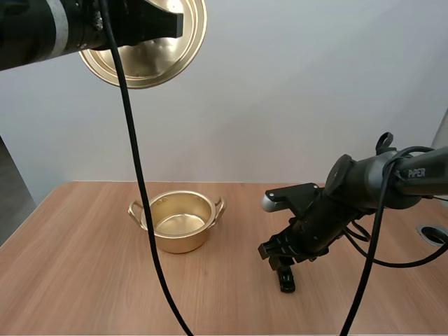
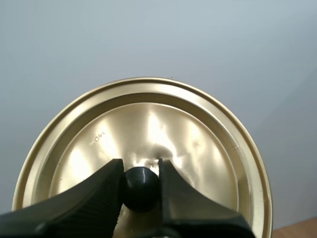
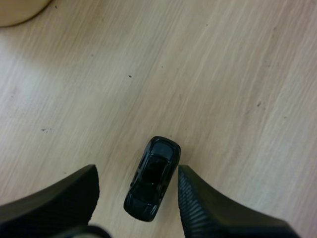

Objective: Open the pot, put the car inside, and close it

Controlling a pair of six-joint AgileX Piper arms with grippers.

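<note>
Now the left gripper [image 2: 140, 171] hangs high above the far left of the table [image 1: 77, 280], its jaws pinched on the black knob [image 2: 141, 191] of the golden lid [image 2: 148, 124], which is tipped on edge. The pot [image 1: 183, 241] stands open on the table, left of centre. To its right and nearer, the right gripper [image 3: 137, 173] is low, jaws wide apart, one finger on each side of the small black car [image 3: 151, 181] lying on the wood.
</note>
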